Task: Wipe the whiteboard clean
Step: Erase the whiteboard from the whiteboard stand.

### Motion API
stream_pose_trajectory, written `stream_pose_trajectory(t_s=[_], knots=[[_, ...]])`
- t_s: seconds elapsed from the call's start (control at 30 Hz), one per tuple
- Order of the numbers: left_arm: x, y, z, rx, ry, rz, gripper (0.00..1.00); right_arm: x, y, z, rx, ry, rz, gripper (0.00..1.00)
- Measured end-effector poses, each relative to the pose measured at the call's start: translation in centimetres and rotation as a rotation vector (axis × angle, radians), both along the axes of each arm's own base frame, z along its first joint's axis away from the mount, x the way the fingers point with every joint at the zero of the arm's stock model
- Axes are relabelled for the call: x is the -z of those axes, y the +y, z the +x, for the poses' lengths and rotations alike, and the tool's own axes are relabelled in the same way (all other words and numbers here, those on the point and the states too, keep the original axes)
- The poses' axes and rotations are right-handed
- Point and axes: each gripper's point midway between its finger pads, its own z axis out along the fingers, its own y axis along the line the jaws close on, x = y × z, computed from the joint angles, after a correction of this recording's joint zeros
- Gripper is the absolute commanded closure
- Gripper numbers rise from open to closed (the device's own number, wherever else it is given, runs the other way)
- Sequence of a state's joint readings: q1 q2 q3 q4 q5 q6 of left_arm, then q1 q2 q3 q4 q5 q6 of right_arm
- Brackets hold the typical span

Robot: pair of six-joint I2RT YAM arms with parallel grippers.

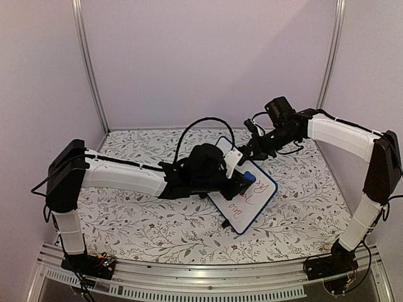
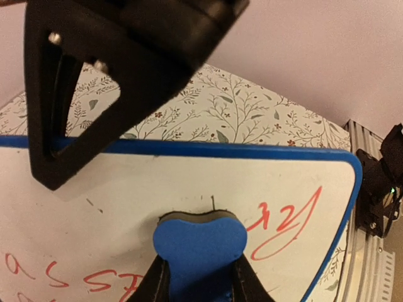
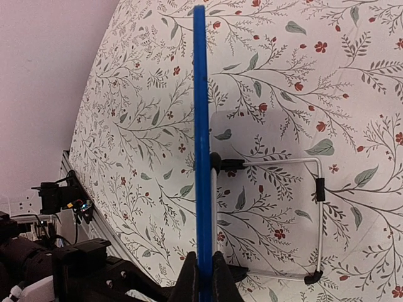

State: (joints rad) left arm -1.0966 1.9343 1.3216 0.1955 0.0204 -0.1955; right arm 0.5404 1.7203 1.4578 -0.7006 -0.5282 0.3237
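whiteboard [image 1: 249, 211] clamped by right end effector [image 3: 203, 261], left end effector [image 2: 200, 277] gripping eraser [image 2: 198, 242] against it.

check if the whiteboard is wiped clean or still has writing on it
Still written on: red handwriting shows on the whiteboard, left and right of the blue eraser.

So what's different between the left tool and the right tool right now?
The left tool is shut on a blue eraser, while the right tool is shut on the whiteboard, at its blue frame. The left tool faces the board's white side, near the red writing; the right tool pinches the board edge-on. Both are shut, and both are at the same board.
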Motion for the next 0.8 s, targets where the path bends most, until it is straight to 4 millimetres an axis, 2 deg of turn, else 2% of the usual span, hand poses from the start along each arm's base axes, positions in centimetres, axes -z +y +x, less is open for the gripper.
stream_pose_trajectory(t_s=[0.17,0.5,0.63,0.8], knots=[[2.1,1.3,-0.8,0.003,0.034,0.029,1.0,0.0,0.0,0.0,0.001,-0.001,0.003,1.0],[2.0,1.1,-1.3,0.032,0.029,0.027,1.0,0.0,0.1,0.0,0.001,0.001,0.007,1.0],[1.5,0.8,-1.6,0.056,0.021,0.028,1.0,0.0,0.1,0.0,0.001,0.001,0.007,1.0],[-0.4,-0.3,-2.0,0.089,-0.006,-0.004,1.0,-0.1,0.1,-0.1,0.0,0.002,0.009,1.0]])
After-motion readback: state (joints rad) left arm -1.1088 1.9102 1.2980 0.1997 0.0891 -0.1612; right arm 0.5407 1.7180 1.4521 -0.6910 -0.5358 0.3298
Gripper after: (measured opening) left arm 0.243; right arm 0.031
